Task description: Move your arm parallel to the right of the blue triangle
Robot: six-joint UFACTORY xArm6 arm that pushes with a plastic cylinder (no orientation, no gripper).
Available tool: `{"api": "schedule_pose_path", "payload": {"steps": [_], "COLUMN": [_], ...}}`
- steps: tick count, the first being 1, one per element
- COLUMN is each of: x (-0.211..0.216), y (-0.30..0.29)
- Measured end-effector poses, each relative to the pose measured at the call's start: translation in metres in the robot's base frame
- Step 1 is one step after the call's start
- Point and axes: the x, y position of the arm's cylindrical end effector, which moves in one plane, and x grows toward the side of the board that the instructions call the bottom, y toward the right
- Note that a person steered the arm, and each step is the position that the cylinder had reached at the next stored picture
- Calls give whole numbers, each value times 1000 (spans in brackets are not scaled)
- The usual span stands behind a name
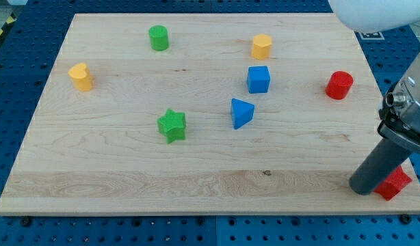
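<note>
The blue triangle lies near the middle of the wooden board. My tip rests on the board near the lower right corner, far to the right of the blue triangle and lower in the view. It touches or almost touches a red star-like block, which the rod partly hides. A blue cube stands just above the triangle.
A green star lies left of the triangle. A red cylinder stands at the right. A yellow block, a green cylinder and a yellow heart-like block stand toward the top and left.
</note>
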Motion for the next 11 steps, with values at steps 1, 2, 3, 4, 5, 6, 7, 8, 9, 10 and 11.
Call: {"api": "schedule_pose_path", "payload": {"steps": [1,2,3,4,5,6,7,8,9,10,11], "x": [-4,-13,-30,-59,-59,-66,-72,-75,-75,-88,-88], "y": [-15,-37,-37,-37,-37,-33,-22,-7,-8,-13,-14]}}
